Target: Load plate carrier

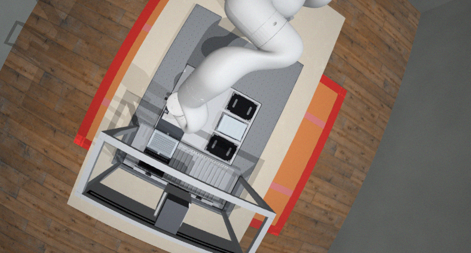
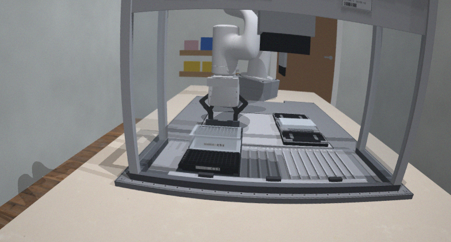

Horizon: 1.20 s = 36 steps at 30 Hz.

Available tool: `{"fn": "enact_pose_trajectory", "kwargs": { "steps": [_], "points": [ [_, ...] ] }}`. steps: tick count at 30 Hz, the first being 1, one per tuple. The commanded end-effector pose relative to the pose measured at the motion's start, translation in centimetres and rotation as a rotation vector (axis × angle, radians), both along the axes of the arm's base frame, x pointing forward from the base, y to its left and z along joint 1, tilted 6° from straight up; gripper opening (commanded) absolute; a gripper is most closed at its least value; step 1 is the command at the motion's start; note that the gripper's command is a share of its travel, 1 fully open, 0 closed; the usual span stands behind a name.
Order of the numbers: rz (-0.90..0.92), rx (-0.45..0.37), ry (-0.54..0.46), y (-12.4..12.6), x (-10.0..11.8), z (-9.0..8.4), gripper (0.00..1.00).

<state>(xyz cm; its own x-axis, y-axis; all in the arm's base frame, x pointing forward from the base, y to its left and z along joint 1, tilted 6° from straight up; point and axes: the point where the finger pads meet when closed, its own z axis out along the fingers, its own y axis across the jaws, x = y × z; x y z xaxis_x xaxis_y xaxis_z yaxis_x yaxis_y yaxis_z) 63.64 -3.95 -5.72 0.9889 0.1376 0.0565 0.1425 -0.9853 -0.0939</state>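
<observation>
The plate carrier PC7 [image 2: 210, 151] lies in the leftmost tracks of the rails in the exterior view, reaching deep under the instrument frame. The black plate C15 [image 2: 209, 161] sits on its inner site. The white deep-well block C51 [image 2: 215, 137] sits on the middle site and also shows from above [image 1: 162, 143]. My gripper [image 2: 221, 118] is open, with its fingers down on either side of the carrier's dark handle end [image 2: 221, 123]. From above, the arm's wrist [image 1: 184, 114] hides the fingers. The white plate C16 [image 2: 298, 123] sits in the middle nest [image 1: 232, 126].
The two outer nests [image 1: 242, 106] [image 1: 222, 147] are black and empty. The other tracks [image 2: 312, 164] hold nothing. Three small dark blocks [image 2: 273, 178] stand along the rails' inner end and none glows. The instrument's frame posts [image 2: 127, 92] and pipetting head [image 2: 285, 35] stand over the rails.
</observation>
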Motion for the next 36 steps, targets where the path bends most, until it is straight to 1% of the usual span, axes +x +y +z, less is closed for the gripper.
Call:
{"fn": "enact_pose_trajectory", "kwargs": {
  "steps": [1, 22, 36],
  "points": [
    [0.000, 0.000, -0.002, 0.00, 0.20, 0.09, 0.82],
    [0.000, 0.000, -0.002, 0.09, 0.82, 0.13, 0.82],
    [0.000, 0.000, -0.002, 0.07, 0.72, 0.12, 0.82]
  ]
}}
